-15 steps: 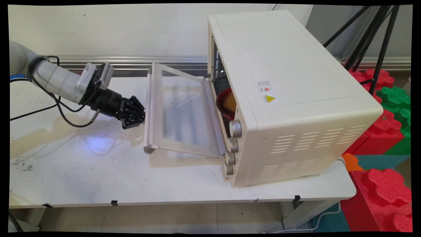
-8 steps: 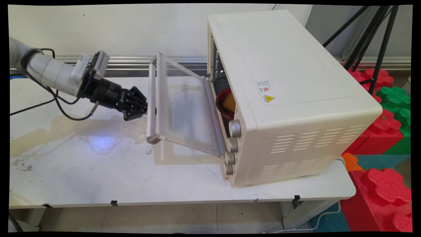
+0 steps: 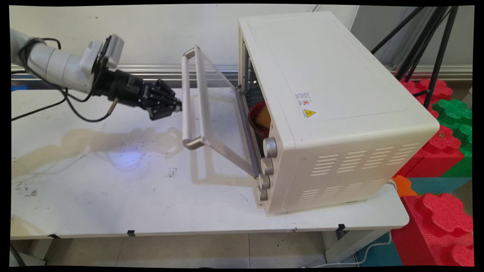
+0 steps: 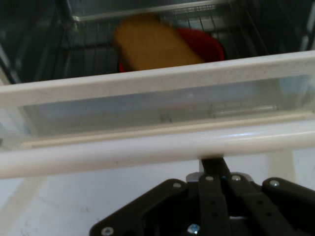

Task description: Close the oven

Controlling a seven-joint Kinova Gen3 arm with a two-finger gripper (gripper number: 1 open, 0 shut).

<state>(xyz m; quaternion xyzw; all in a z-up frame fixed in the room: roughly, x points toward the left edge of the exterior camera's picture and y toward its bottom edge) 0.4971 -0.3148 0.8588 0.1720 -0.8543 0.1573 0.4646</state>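
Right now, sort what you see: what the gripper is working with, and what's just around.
In play: gripper against the oven door's handle; door half raised; oven; red bowl with bread inside.
Around: table; foam blocks; tripod.

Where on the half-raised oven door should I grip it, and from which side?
Grip the bar handle along the door's free edge, near its middle, coming from the open table side where the gripper is. The bar stands off the glass, leaving a gap for a finger; the pane is flat and offers no purchase.
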